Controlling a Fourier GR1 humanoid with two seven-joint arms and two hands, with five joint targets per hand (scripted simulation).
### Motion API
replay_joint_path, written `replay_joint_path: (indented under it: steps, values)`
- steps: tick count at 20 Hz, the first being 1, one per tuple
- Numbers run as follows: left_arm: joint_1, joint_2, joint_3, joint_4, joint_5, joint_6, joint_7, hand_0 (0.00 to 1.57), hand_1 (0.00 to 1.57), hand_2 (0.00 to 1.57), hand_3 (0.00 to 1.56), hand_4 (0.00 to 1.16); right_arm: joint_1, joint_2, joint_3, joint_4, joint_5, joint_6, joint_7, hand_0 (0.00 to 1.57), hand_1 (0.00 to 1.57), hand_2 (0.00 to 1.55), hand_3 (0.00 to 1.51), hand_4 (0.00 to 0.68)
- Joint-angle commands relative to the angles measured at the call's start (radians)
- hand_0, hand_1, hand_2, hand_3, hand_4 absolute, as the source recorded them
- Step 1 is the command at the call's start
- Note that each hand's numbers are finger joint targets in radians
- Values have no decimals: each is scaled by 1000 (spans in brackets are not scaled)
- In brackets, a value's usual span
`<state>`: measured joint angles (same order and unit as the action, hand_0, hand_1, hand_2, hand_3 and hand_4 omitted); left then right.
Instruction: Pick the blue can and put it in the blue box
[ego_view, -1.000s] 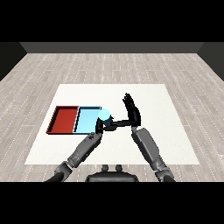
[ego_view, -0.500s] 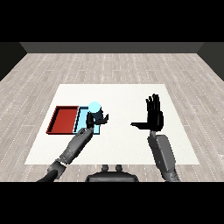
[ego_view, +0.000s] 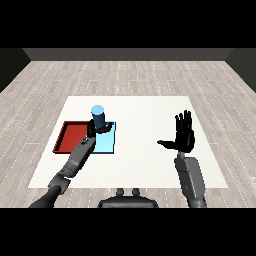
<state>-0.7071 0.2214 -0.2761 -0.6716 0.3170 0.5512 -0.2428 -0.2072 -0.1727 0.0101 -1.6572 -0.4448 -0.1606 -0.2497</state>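
The blue can (ego_view: 98, 114) stands upright in my left hand (ego_view: 97, 128), whose fingers curl round its lower part. The can is held over the light blue tray (ego_view: 106, 142), near that tray's far left part. The can's base is hidden by the hand, so I cannot tell whether it touches the tray. My right hand (ego_view: 183, 133) is raised over the table's right half, fingers straight and spread, thumb out to the left, holding nothing.
The red tray (ego_view: 71, 136) lies against the blue tray's left side, with my left forearm (ego_view: 75, 160) crossing their near edge at a slant. The white table (ego_view: 140, 115) stretches between the trays and my right hand.
My left hand has carried the can further left and a little away, over the blue tray. My right hand has stayed raised and open at the right.
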Motion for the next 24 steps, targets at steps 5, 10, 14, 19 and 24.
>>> replay_joint_path:
  steps: [5,10,14,19,24]
  values:
    - [-122,-2,48,386,-39,-40,61,1571,1571,1566,1442,1019,-27,-14,-55,124,-25,50,-27,0,0,0,0,0]
    - [-127,-38,38,541,-75,-7,111,1510,1510,1396,1182,900,-94,-5,-57,196,-5,32,-23,0,0,0,0,0]
    - [-60,-76,38,619,-79,-35,122,954,954,869,811,926,-60,-13,-63,200,-4,59,-49,0,0,0,0,0]
    - [-55,-36,73,643,-62,-147,119,1348,1348,1240,399,606,-71,17,-36,156,3,47,-40,0,0,0,0,0]
    - [-125,-68,-15,669,-166,-5,176,0,0,0,0,96,-78,-21,-95,237,-45,123,-59,0,0,0,0,0]
